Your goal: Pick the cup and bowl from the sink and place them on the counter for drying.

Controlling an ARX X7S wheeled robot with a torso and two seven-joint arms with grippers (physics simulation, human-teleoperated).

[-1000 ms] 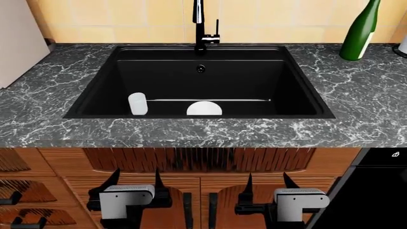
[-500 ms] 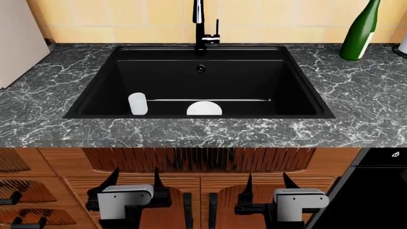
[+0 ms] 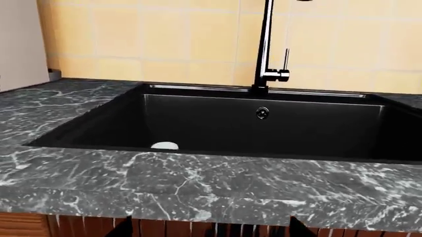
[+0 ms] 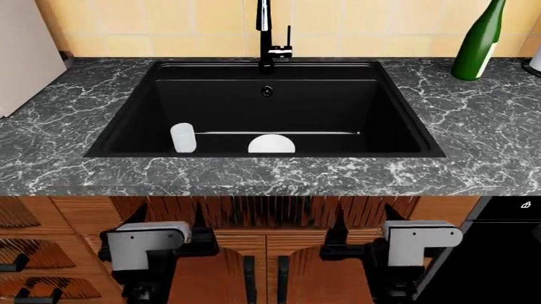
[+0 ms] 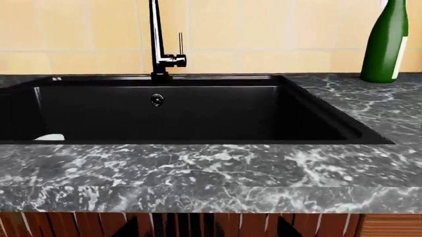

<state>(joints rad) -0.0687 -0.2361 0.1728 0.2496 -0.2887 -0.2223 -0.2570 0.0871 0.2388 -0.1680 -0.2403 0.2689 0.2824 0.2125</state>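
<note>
Both grippers hang below the counter edge in front of the wooden cabinet doors, the left gripper [image 4: 166,215] and the right gripper [image 4: 366,215] each with its fingers spread and holding nothing. Above them runs the counter [image 4: 279,174], dark stone with white veining. Set into it is the black sink [image 4: 397,114], where the cup [image 4: 182,137] stands near the front left and the bowl [image 4: 272,144] sits beside it, apart, near the front middle. A green bottle [image 4: 478,41] stands on the counter at the far right, and the faucet [image 4: 268,38] rises behind the basin.
</note>
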